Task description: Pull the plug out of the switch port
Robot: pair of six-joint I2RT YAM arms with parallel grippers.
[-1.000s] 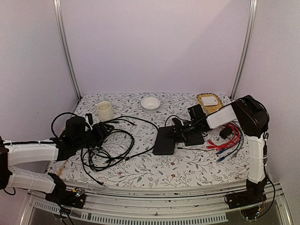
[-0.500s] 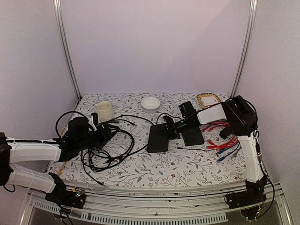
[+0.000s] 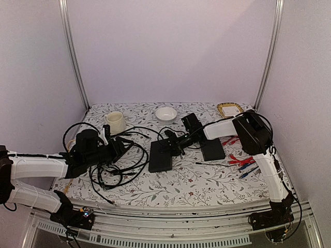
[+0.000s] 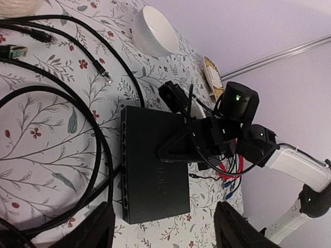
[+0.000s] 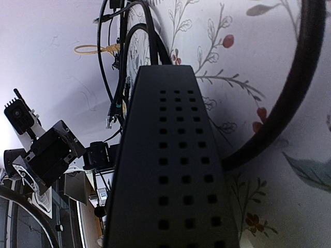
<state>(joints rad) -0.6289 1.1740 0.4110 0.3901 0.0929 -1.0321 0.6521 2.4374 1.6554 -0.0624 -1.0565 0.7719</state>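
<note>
While the left gripper [image 4: 163, 222] is hanging spread above looping black cables [image 4: 103, 160], nothing is being pulled.
Beyond, the flat matte-black rectangular switch [image 4: 150, 170] is lying mid-table, right gripper [image 4: 178, 147] pinching its far edge, moving it leftward; next, left is needing the plug, indiscernible here.

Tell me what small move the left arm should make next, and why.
Probably ease the open left gripper toward the port edge of the flat matte-black switch box, which the right gripper clamps; a black cable lies beside that edge.
</note>
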